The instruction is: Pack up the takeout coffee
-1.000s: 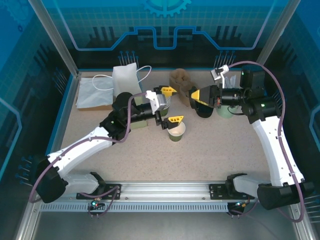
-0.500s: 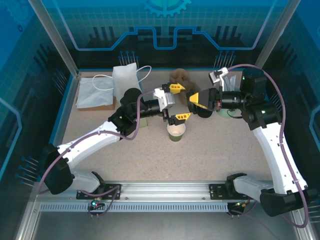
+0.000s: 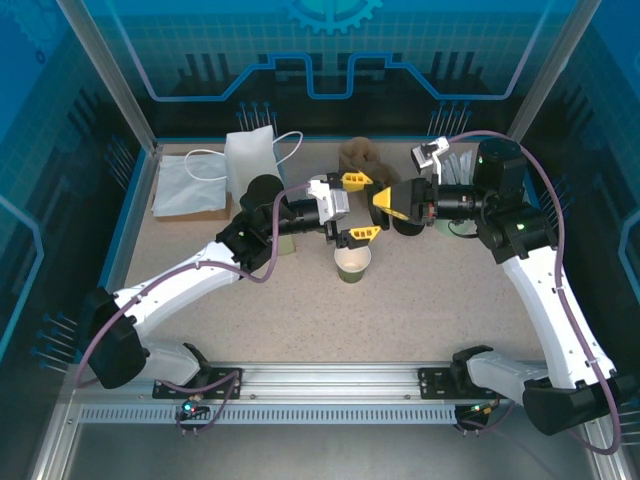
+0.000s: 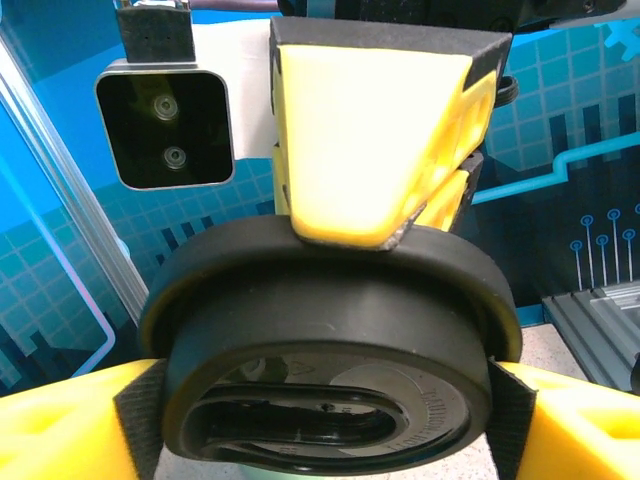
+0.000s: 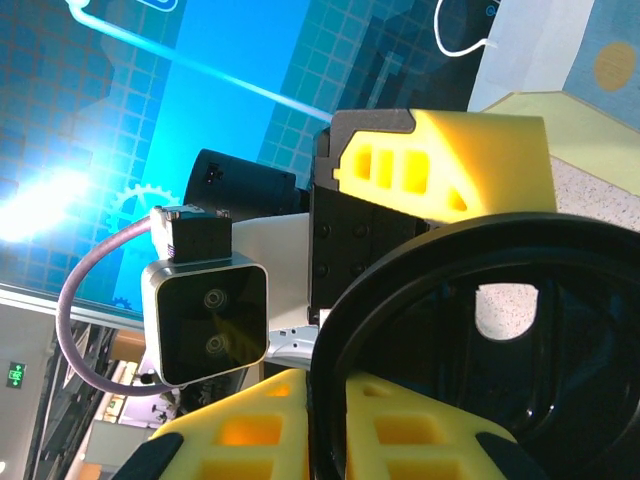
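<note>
Speckled table [image 3: 430,300] with 2 arms reaching inward from its near edge: left arm [image 3: 190,280] stretched toward the centre, right arm [image 3: 545,280] bent over from the right. Toward the far left stands a white paper bag [image 3: 250,155]; a brown pulp carrier [image 3: 360,155] lies at the far centre. The left gripper [image 3: 363,207] and right gripper [image 3: 385,200] meet nose to nose above mid-table. The takeout coffee [image 3: 352,262], an olive-green paper cup, stands upright on the table just nearer the bases than the left gripper's near finger, with its mouth uncovered and held by neither tool. The black lid [image 4: 330,400] is pinched by its rim between the 2 narrow-set yellow fingers [image 4: 370,130] of the right gripper, which enter from above in the left wrist view. The left gripper's jaws stand wide, 1 finger [image 4: 60,430] on each side of the lid with the dark pads at its rim; whether they press on it cannot be told. In the right wrist view the lid [image 5: 480,330] shows its hollow underside.
</note>
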Robot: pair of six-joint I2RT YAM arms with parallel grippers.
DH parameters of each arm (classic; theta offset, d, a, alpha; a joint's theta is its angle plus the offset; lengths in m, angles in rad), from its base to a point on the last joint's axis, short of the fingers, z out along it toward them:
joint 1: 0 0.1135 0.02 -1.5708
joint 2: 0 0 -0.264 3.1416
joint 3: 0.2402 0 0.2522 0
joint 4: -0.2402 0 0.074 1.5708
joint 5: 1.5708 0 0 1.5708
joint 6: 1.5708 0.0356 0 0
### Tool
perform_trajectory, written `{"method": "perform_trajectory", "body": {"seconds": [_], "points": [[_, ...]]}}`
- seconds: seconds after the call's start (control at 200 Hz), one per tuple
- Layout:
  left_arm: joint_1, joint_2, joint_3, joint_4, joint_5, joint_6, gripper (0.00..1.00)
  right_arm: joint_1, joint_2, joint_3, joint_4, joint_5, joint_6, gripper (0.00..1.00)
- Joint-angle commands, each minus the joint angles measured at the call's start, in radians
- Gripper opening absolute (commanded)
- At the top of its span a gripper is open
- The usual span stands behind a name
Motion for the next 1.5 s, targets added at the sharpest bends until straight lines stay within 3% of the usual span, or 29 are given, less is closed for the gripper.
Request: {"method": "perform_trajectory", "body": {"seconds": [0.0, 0.34, 0.48, 0.64, 0.825, 1.011, 1.231, 1.496], "points": [[-0.006, -0.002, 0.04, -0.012, 0.03, 0.04, 0.79, 0.021, -0.015, -0.003, 0.024, -0.006, 0.019, 0.14], [-0.006, -0.027, 0.033, -0.099, 0.007, 0.081, 0.75, 0.022, -0.009, -0.009, -0.047, 0.022, -0.042, 0.17], [-0.005, -0.048, 0.03, -0.195, -0.02, 0.116, 0.75, 0.012, -0.005, -0.01, -0.125, 0.048, -0.104, 0.29], [-0.006, -0.082, 0.048, -0.431, -0.083, 0.189, 0.74, -0.034, -0.015, -0.01, -0.256, 0.122, -0.203, 0.43], [-0.01, -0.104, 0.086, -0.765, -0.2, 0.285, 0.72, -0.07, -0.019, -0.001, -0.526, 0.435, -0.413, 0.51], [-0.026, -0.068, 0.165, -1.026, -0.313, 0.339, 0.71, -0.069, -0.005, -0.118, -0.626, 0.769, -0.542, 0.52], [-0.052, 0.057, 0.308, -1.241, -0.45, 0.377, 0.69, -0.068, 0.023, -0.321, -0.552, 0.951, -0.586, 0.64], [-0.085, 0.247, 0.495, -1.442, -0.571, 0.433, 0.67, -0.071, 0.023, -0.413, -0.503, 1.019, -0.596, 0.79]]}}
